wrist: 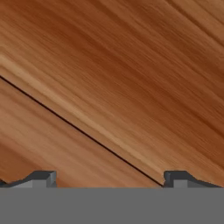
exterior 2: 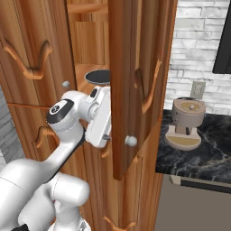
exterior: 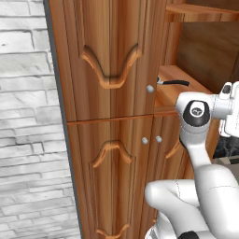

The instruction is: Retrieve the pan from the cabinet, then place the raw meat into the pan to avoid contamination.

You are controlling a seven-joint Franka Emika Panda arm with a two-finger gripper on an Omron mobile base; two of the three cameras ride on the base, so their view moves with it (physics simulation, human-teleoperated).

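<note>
The cabinet (exterior: 112,70) is tall, reddish-brown wood, and its upper right door (exterior 2: 135,81) stands swung open. On the shelf inside lies the pan (exterior 2: 98,76), black with a thin silver rim; its edge and handle also show as the pan (exterior: 173,83). My gripper (wrist: 109,180) is open, fingertips (wrist: 43,178) wide apart, nothing between them, and it faces bare wood at very close range. The white hand (exterior 2: 100,118) sits just below the shelf, close against the inner face of the open door. The raw meat is out of view.
A brown coffee machine (exterior 2: 186,122) stands on the black marble counter (exterior 2: 203,153) to the right of the cabinet. A white brick wall (exterior: 28,116) runs to the cabinet's left. The lower cabinet doors (exterior: 116,177) are shut, with small round knobs (exterior: 144,140).
</note>
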